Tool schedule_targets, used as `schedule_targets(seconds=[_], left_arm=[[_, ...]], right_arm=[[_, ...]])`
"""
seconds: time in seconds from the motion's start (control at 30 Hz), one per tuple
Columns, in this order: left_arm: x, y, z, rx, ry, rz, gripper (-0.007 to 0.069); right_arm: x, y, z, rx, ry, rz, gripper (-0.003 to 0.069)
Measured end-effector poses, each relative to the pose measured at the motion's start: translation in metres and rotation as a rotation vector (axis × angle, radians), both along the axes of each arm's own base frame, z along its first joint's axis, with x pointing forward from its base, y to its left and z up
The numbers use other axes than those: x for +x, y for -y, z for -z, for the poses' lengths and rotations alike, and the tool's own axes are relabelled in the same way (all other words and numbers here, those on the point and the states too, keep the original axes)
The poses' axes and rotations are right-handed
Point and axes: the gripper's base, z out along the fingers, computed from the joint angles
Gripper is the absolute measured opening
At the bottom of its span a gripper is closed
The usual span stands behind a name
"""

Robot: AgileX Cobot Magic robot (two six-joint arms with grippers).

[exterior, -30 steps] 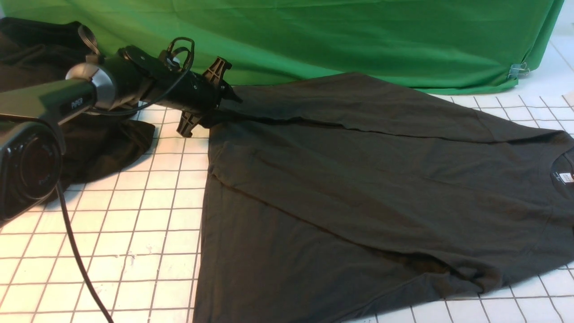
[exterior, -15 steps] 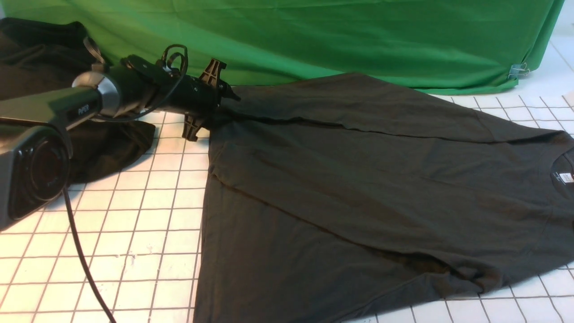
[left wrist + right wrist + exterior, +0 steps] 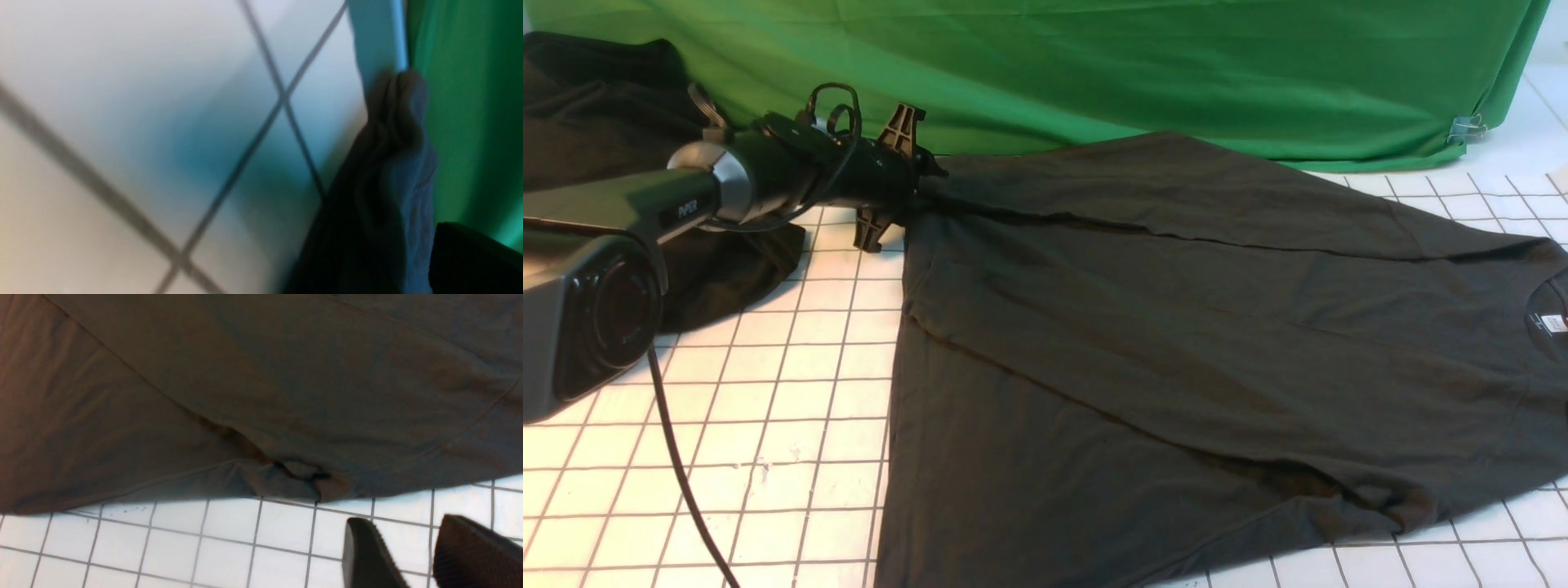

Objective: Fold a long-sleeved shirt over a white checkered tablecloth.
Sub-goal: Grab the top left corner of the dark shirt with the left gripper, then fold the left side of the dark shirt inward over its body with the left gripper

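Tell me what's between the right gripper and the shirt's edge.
Only bare white checkered tablecloth, seen in the right wrist view: the right gripper sits clear of the long-sleeved shirt.

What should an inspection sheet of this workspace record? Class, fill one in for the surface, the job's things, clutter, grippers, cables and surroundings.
Surface: white checkered tablecloth, lying flat.
Job's things: long-sleeved shirt spread out, collar to the right, neck label showing, near edge rumpled.
Clutter: second dark garment heaped at far left.
Grippers: left gripper at the shirt's far left corner, cloth bunched beside it, grip unclear; right gripper open over bare tablecloth by the shirt's near edge, holding nothing.
Cables: black cable hangs from the left arm across the tablecloth.
Surroundings: green cloth behind, binder clip at its right end.
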Motion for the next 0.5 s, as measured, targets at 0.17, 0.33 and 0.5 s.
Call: schedule_targets(seconds=[0.17, 0.33, 0.5], left_arm=[[0.0, 0.0, 0.001, 0.07, 0.026, 0.05, 0.016], [-0.004, 0.003, -0.005, 0.099, 0.024, 0.131, 0.0015], [-0.009, 0.005, -0.051, 0.11, 0.096, 0.176, 0.0012]], right_arm=[[0.0, 0.0, 0.0, 0.001, -0.001, 0.001, 0.0242], [0.0, 0.0, 0.0, 0.001, -0.001, 0.001, 0.0242], [0.0, 0.0, 0.0, 0.002, -0.001, 0.001, 0.0242]])
